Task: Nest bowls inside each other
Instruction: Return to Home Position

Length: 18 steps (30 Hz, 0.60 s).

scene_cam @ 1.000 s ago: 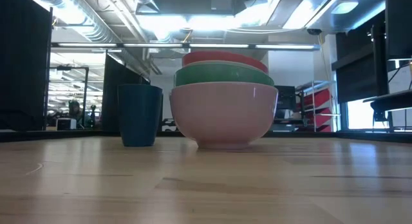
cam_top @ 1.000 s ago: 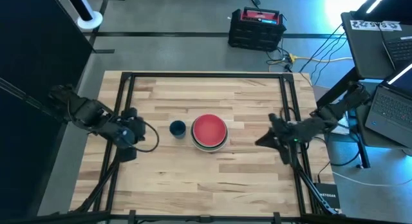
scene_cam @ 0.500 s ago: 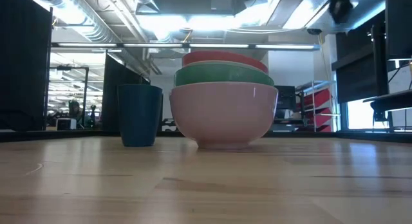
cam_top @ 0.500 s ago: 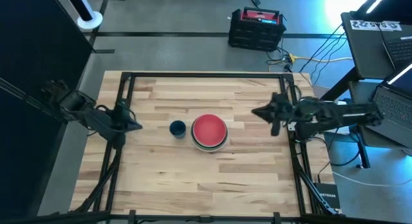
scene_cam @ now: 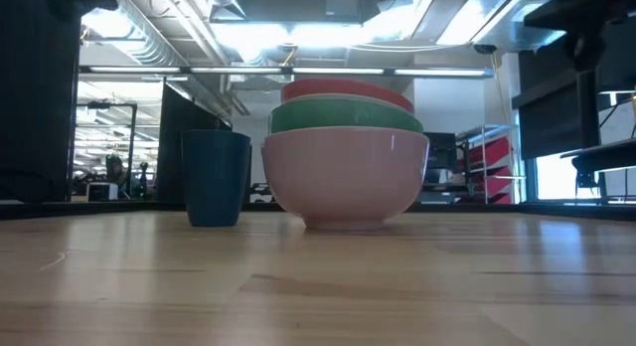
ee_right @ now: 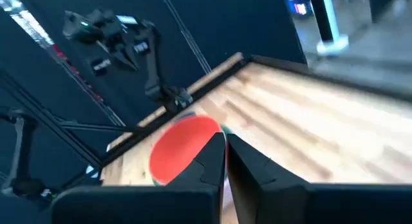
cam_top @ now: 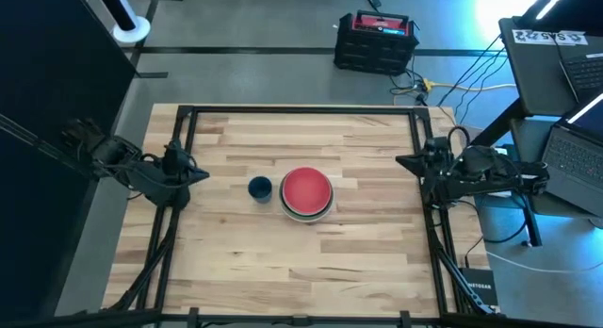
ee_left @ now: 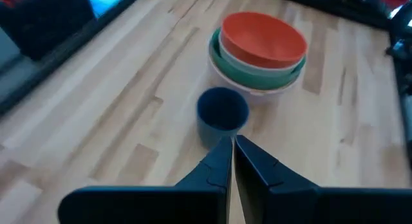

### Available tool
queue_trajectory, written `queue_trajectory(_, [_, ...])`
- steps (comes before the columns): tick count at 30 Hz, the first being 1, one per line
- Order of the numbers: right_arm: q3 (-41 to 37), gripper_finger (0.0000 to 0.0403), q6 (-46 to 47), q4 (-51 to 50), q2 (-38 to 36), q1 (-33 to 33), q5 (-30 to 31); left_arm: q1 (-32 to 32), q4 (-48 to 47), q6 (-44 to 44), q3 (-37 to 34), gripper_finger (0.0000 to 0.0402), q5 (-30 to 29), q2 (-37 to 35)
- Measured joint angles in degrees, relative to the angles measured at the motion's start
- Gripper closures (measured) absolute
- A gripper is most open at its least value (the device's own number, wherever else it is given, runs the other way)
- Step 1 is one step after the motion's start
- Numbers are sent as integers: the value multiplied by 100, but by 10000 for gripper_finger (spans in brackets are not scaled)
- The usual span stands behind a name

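Note:
The bowls stand nested in one stack (cam_top: 306,194) at the table's middle: a red bowl (scene_cam: 343,89) on top, a green one (scene_cam: 343,115) under it, a pale bowl (scene_cam: 345,177) at the bottom resting on the wood. My left gripper (cam_top: 203,175) is shut, drawn back to the table's left edge, pointing at the stack (ee_left: 261,50). My right gripper (cam_top: 400,162) is shut at the right edge, held level, with the stack (ee_right: 183,147) ahead of it. Neither holds anything.
A dark blue cup (cam_top: 260,188) stands upright just left of the stack, also seen as the cup (scene_cam: 216,177) in the low view. Black frame rails (cam_top: 179,130) run along the table's left, far and right sides. Laptops (cam_top: 570,163) sit beyond the right edge.
Both arms have stayed near their own sides of the table. My right gripper has swung up toward the far edge, then retreated to the right rail and shut. My left gripper has shifted a little toward the far edge and turned. The stack and cup have stayed put.

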Motion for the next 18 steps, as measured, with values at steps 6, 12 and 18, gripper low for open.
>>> queue_trajectory(6, [-519, 403, -327, 441, -404, 0, -66, 0, 877, 142, -589, 401, -74, 69])
queue_trajectory(12, [-1594, 403, -806, 2154, -788, 2, -506, -97, 2601, 647, -1505, 401, 29, 16])
queue_trajectory(18, [-2324, 403, -1227, 3069, -1091, 1, -434, -160, 3122, 865, -1652, 401, 40, -12])
